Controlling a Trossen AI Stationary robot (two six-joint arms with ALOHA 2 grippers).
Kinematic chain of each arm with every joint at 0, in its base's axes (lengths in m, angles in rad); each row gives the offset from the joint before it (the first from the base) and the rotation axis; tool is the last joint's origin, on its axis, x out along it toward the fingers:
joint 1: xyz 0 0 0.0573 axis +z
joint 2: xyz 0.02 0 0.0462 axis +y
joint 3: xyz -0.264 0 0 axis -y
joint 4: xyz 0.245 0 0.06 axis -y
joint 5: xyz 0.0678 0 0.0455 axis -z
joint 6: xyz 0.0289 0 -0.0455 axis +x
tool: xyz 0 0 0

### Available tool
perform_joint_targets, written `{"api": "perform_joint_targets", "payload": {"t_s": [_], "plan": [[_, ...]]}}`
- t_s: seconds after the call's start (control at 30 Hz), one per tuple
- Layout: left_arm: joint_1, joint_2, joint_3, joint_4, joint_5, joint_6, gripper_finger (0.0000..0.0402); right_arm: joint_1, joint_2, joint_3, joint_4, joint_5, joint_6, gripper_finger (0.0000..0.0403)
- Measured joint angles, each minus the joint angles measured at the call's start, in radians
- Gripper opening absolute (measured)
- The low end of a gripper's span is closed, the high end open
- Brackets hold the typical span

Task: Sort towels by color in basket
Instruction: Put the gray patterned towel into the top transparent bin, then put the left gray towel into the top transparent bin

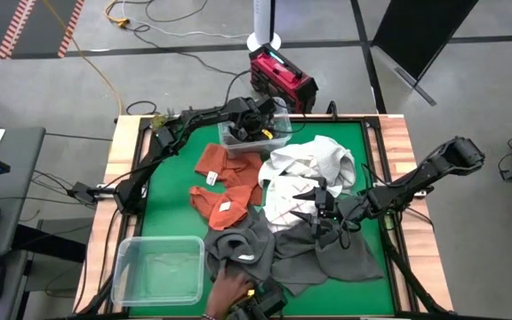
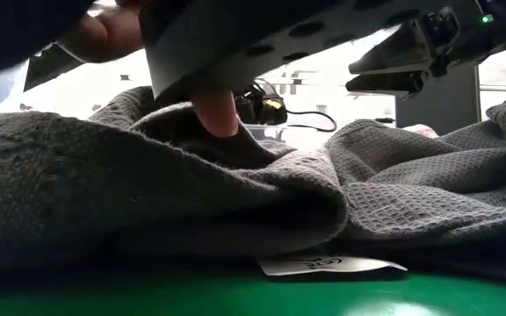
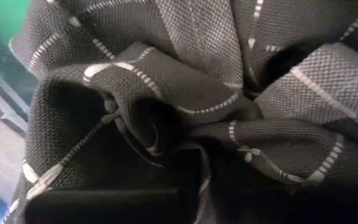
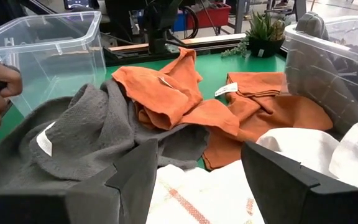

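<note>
A heap of towels lies mid-table: rust orange ones (image 1: 225,182), white ones (image 1: 314,164), a white one with red lines (image 4: 191,193) and dark grey ones (image 1: 278,244). My left gripper (image 1: 258,124) reaches into the far clear bin (image 1: 238,140), where a grey plaid towel (image 3: 185,93) fills its wrist view. My right gripper (image 4: 194,168) hangs open just above the white and red-lined towels, beside the dark grey towel (image 4: 98,130). A person's hand (image 1: 229,284) rests on the dark grey towel at the near edge. My left gripper is shut on the grey plaid towel, coming from above into the far bin. The cloth gathers in several folds toward one bunched spot (image 3: 188,140) in front of the camera. The cloth itself covers the fingers, so which part they have cannot be told.
An empty clear bin (image 1: 158,267) stands at the near left corner. A person's finger (image 2: 218,110) presses on the dark grey towel (image 2: 235,193), close to the low camera. A white label (image 2: 332,263) lies on the green mat. A red device (image 1: 281,78) sits beyond the far edge.
</note>
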State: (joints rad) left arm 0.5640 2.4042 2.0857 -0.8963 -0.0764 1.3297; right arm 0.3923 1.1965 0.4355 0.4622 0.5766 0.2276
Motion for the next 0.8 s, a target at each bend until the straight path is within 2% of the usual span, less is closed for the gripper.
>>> {"api": "perform_joint_targets", "payload": {"t_s": [0.37,0.6,0.8], "plan": [[-0.040,-0.076,-0.005,-0.006,-0.110,-0.018,0.0160,0.000,0.000,0.000,-0.001,0.000,-0.003,0.0260],[-0.051,-0.175,-0.004,-0.030,-0.164,-0.107,0.0169,0.000,0.000,0.000,0.002,0.000,0.001,0.0260],[-0.052,-0.267,-0.003,-0.123,-0.198,-0.183,0.0169,0.000,0.000,0.000,0.002,0.000,0.001,0.0260]]}}
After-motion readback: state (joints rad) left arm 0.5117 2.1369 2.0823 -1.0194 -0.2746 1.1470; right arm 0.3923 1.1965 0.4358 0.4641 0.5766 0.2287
